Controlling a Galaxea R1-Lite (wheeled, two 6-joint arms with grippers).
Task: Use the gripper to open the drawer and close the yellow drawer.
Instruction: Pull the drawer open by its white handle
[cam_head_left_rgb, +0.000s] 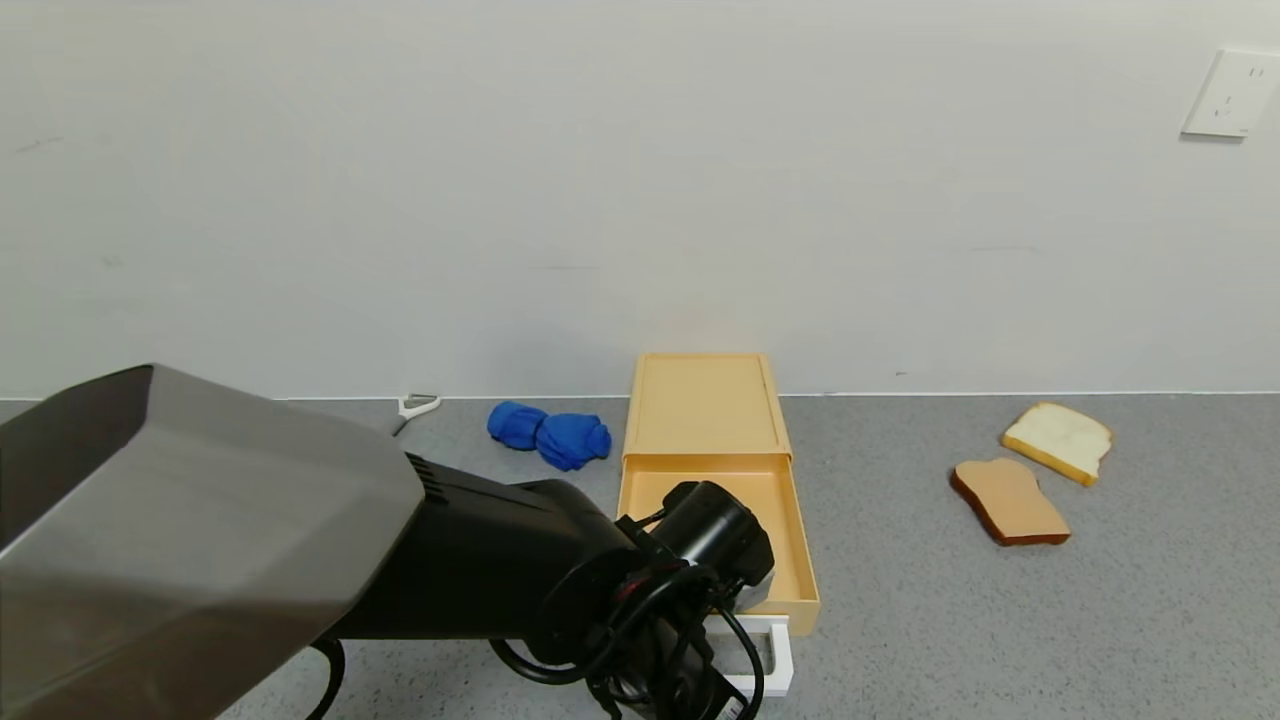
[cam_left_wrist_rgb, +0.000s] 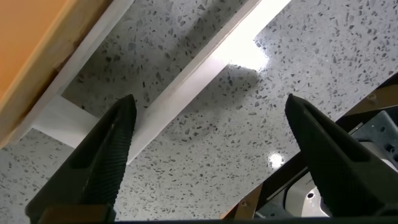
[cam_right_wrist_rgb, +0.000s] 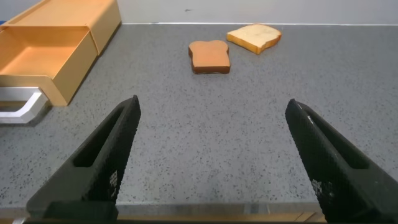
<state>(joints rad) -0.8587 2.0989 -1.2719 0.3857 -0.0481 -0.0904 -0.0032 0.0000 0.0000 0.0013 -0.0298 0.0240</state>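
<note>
The flat pale-yellow plastic drawer (cam_head_left_rgb: 775, 520) sits at the centre of the head view, pulled well out of its matching low yellow case (cam_head_left_rgb: 705, 400), which backs against the white wall. Its inside bottom shows bare where the arm does not cover it. The white rectangular loop handle (cam_head_left_rgb: 775, 655) juts from the drawer front at the lower centre of the frame, partly hidden behind the black cylindrical wrist and its looped cables.

The left gripper (cam_left_wrist_rgb: 208, 152) hangs over that handle with its black pointed jaws spread wide; in the left wrist view the white bar (cam_left_wrist_rgb: 186, 84) runs diagonally across the speckled grey countertop (cam_left_wrist_rgb: 261, 112), crossing the gap nearer the left-hand finger, and neither finger clearly touches it. The yellow drawer edge fills the upper left corner there.

The right gripper (cam_right_wrist_rgb: 211, 155) hovers over bare counter, jaws also wide, holding nothing; the drawer lies at the upper left of its view.

Two tan bread slices (cam_head_left_rgb: 1035, 470) lie at the right of the head view, well apart from the drawer. A crumpled blue cloth (cam_head_left_rgb: 550, 435) rests just left of the case, with a small white-headed tool (cam_head_left_rgb: 415, 407) beyond it near the wall
</note>
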